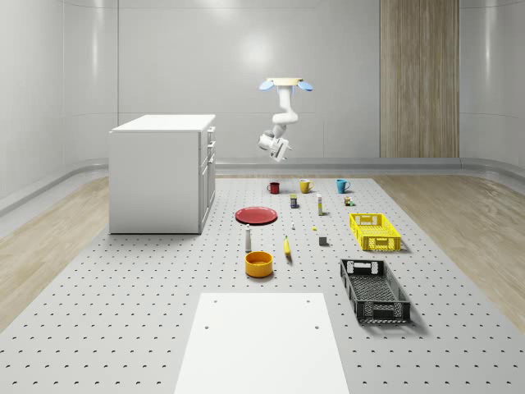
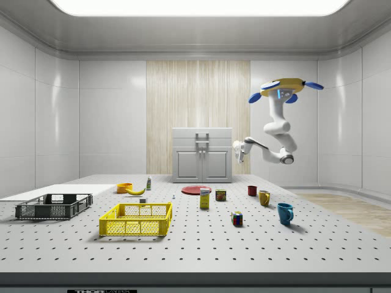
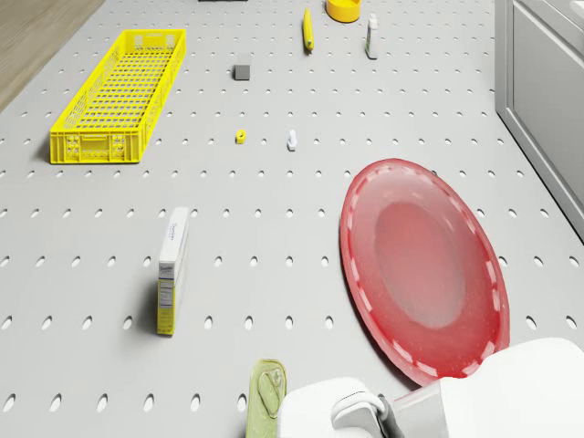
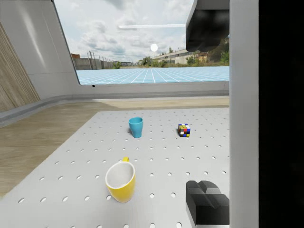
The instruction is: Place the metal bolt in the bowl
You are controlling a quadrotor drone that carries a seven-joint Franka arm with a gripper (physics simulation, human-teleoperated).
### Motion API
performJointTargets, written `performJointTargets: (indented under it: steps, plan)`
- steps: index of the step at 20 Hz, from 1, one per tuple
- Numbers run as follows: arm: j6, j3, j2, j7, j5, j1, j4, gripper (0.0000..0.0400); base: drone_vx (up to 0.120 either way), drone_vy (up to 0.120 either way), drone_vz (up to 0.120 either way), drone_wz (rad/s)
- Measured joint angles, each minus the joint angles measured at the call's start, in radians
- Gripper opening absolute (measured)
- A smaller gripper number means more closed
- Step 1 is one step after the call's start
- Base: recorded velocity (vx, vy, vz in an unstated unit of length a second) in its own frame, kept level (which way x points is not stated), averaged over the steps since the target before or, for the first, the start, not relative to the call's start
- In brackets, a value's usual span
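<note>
High above the mugs (image 1: 305,186) hovers the drone (image 1: 286,84); claw (image 1: 280,148) spread unreadable.

Drone (image 2: 285,85) high above mugs (image 2: 264,197), tool (image 2: 237,151) facing away from cabinet (image 2: 202,155)

A glossy red round plate (image 3: 424,274), a yellow lattice plastic crate (image 3: 119,96), a black lattice crate (image 1: 374,290), a multicoloured checkered cube (image 4: 184,129), and a grey perforated floor (image 1: 123,312).

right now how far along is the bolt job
Done: nothing; the metal bolt lies on the table, apart from the yellow bowl. In hand: the drone hovers above the mugs, gripper in the air, far from the bolt. Left: grasp, carry, drop in.
</note>
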Motion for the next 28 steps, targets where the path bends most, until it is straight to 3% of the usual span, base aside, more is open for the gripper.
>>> performJointTargets:
  steps: [3, 7, 12, 19, 28]
  plan:
    - [-0.068, 0.119, -0.040, 0.128, -0.233, -0.163, -0.116, 0.0400, 0.120, 0.000, -0.120, 0.000]
    - [-0.154, 0.221, -0.088, 0.254, -0.401, -0.346, -0.185, 0.0400, 0.120, 0.000, -0.120, 0.000]
    - [-0.209, 0.286, -0.137, 0.342, -0.478, -0.480, -0.210, 0.0400, 0.120, 0.000, -0.120, 0.000]
    - [-0.220, 0.328, -0.188, 0.398, -0.496, -0.561, -0.216, 0.0400, 0.120, 0.000, -0.006, 0.000]
    - [-0.191, 0.354, -0.240, 0.429, -0.480, -0.601, -0.215, 0.0400, 0.120, 0.000, -0.116, 0.000]
